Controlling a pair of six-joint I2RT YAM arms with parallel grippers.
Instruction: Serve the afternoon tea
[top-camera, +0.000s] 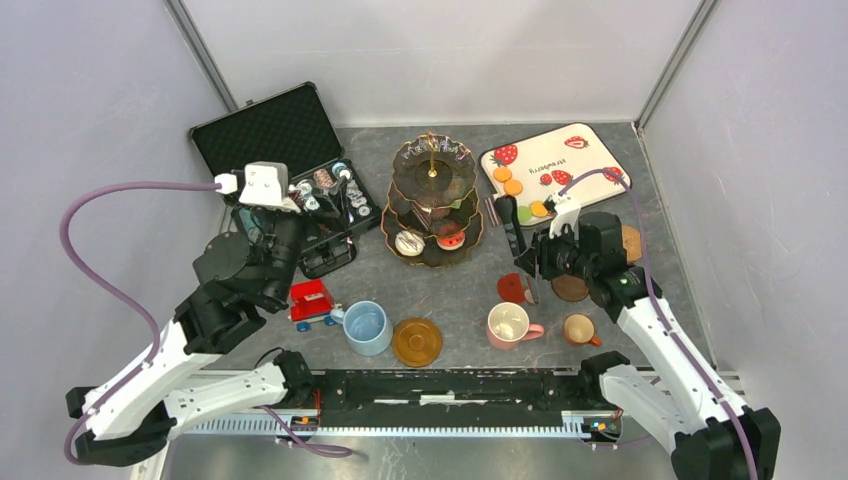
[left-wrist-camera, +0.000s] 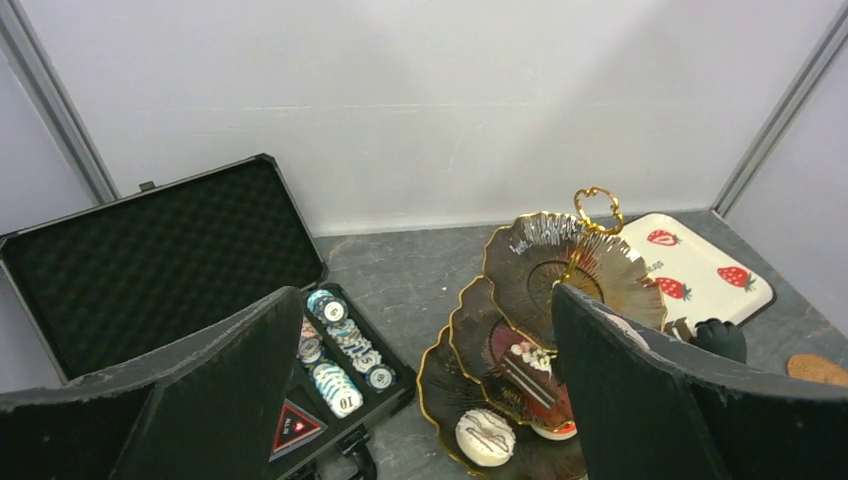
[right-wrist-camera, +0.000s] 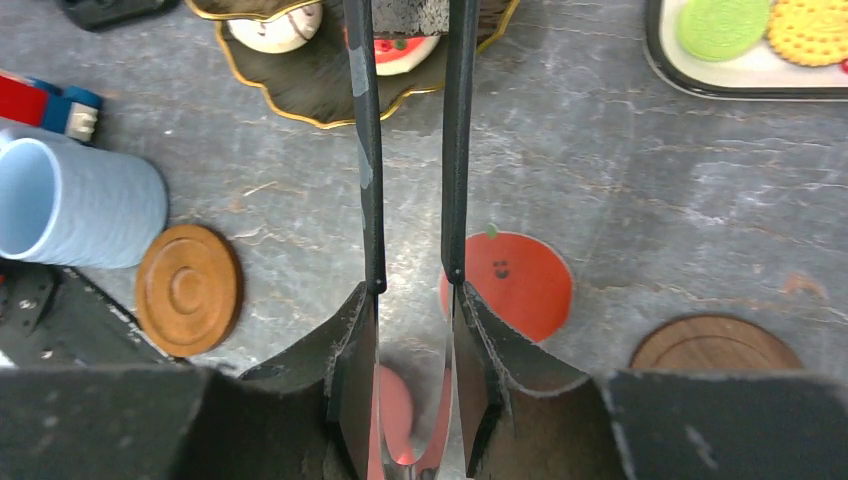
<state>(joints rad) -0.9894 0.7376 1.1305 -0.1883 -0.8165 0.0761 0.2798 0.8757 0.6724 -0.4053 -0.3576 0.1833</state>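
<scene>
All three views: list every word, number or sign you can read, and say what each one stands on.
"10": on a front poker chip in the black case.
"strawberry": on the white tray; faint, so only a likely reading.
Too small to read: the print on the red triangle label on the case.
Blurred: the numbers on the other chips.
Smiling face, no words: on the orange coaster.

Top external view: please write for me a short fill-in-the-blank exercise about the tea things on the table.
1. The wooden coaster lies ___ the blue mug and the pink mug.
2. In the top view, the red toy car stands to the ___ of the blue mug.
3. The left gripper is wide ___.
Missing words: between; left; open.
</scene>
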